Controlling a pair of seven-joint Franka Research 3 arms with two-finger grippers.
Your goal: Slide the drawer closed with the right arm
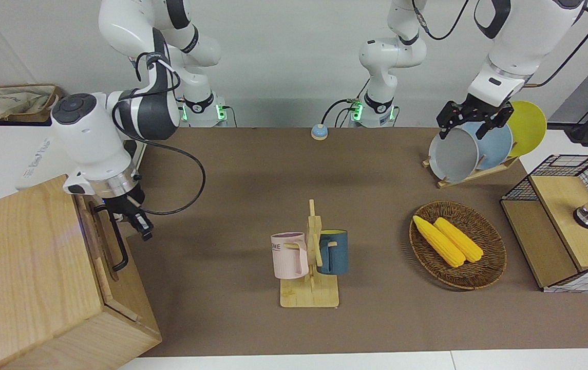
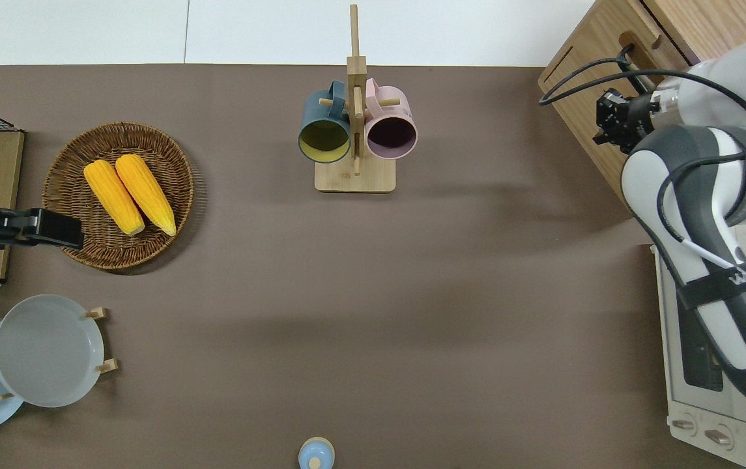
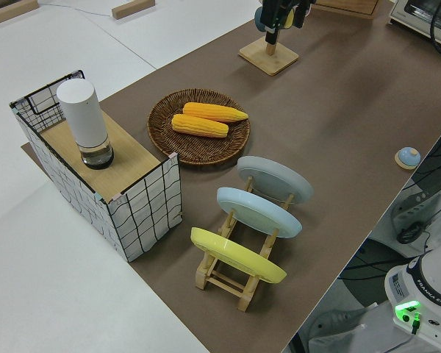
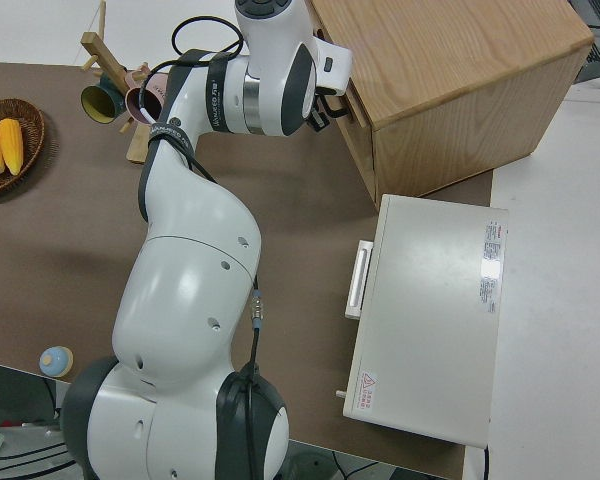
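The drawer [image 1: 99, 241] sits flush in the front of the big pale wood cabinet [image 1: 21, 267] at the right arm's end of the table. Its black loop handle [image 1: 117, 241] stands free. In the overhead view the handle [image 2: 627, 52] shows just past the arm's cable. My right gripper [image 1: 142, 230] hangs close beside the drawer front, near the handle's end nearer the robots, a small gap away from the wood. In the overhead view the right gripper [image 2: 602, 120] is over the cabinet's sloping front face. The left arm is parked, its gripper [image 1: 471, 123] open.
A white toaster oven [image 2: 705, 365] stands beside the cabinet, nearer the robots. A mug rack [image 1: 310, 262] with two mugs is mid-table. A basket of corn [image 1: 458, 244], a plate rack [image 1: 471, 149] and a wire-mesh wood box [image 1: 566, 221] fill the left arm's end.
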